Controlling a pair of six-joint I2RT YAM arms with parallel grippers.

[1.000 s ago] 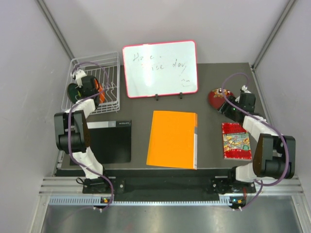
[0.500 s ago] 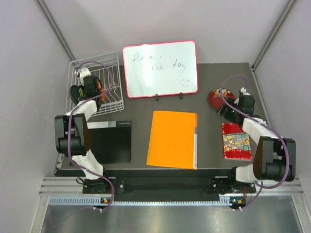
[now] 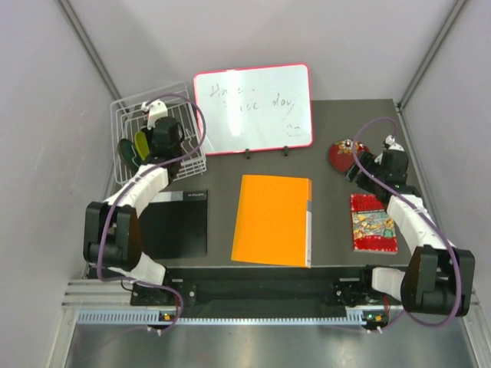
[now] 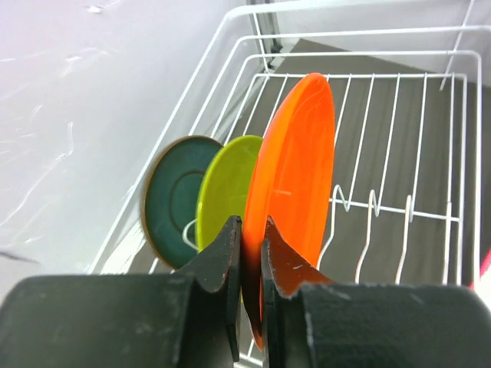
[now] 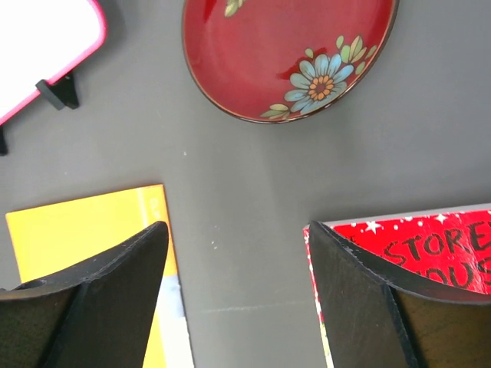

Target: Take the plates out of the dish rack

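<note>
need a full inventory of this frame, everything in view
dish rack: 1, white wire, far-left corner
orange plate: 1, orange, upright in left gripper
lime plate: 1, lime green, upright beside the orange one
teal plate: 1, dark teal, upright beside the lime one
red plate: 1, red with flower, flat on table, far right
whiteboard: 1, pink frame, back centre
folder: 1, orange, centre
notebook: 1, black, near left
booklet: 1, red patterned, near right
table: 1, dark grey
left gripper: 1, black fingers shut on orange plate
right gripper: 1, black fingers open, over table near red plate
</note>
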